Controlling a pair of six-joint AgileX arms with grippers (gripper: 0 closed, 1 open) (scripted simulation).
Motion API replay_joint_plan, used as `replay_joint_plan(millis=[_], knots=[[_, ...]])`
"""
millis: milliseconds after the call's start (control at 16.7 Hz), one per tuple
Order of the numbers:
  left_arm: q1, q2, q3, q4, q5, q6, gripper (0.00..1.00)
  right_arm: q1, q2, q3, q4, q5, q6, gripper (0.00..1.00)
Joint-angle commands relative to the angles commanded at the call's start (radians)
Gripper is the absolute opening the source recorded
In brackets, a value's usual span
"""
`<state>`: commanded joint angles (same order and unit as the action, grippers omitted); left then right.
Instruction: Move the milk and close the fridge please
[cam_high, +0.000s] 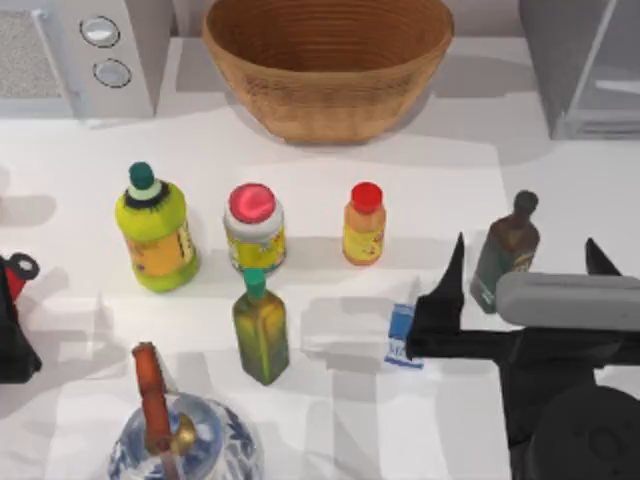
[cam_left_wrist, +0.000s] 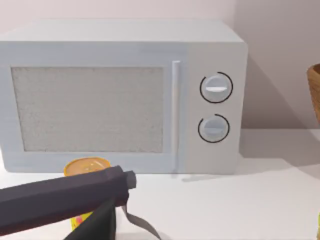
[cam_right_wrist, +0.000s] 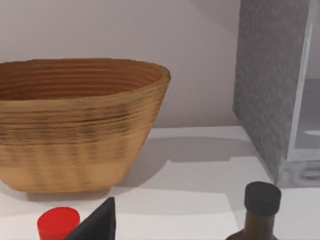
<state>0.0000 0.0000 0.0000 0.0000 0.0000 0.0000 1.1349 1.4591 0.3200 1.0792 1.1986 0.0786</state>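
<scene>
At the far left edge of the counter (cam_high: 560, 200) the left gripper (cam_high: 12, 300) sits parked, low beside the yellow-green bottle (cam_high: 157, 232); I cannot tell whether its fingers are apart or together. Behind it stands the microwave (cam_high: 80, 50), against the back wall.

Moving right, a row of containers stands upright: the yellow-green bottle, a jar with a pink lid (cam_high: 254, 230), and the orange bottle with a red cap (cam_high: 364, 224). In front of them are an olive-oil bottle (cam_high: 261, 325) and a blue-and-white teapot (cam_high: 185, 440). The big woven basket (cam_high: 328, 60) sits at the back, centre.

The milk (cam_high: 402, 335) stands on the counter just right of centre, close to the front. It looks like it was left out of the fridge (cam_high: 590, 65), which stands at the back right corner.

The right gripper (cam_high: 522, 262) reaches in from the right edge, held low and level. Its fingers are spread wide, with a dark brown bottle (cam_high: 507, 250) between them in the overhead view. One fingertip (cam_high: 455, 262) sits just beside the milk, not yet around it.
</scene>
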Motion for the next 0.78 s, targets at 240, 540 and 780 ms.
replay_joint_plan(millis=[240,540,780], knots=[[0.000,0.000,0.000,0.000,0.000,0.000,1.00,0.080,0.439,0.156,0.168,0.145,0.042,1.00],[0.000,0.000,0.000,0.000,0.000,0.000,1.00,0.126,0.790,0.316,0.329,0.283,0.090,1.00],[0.000,0.000,0.000,0.000,0.000,0.000,1.00,0.132,0.888,0.373,0.384,0.328,0.112,1.00]])
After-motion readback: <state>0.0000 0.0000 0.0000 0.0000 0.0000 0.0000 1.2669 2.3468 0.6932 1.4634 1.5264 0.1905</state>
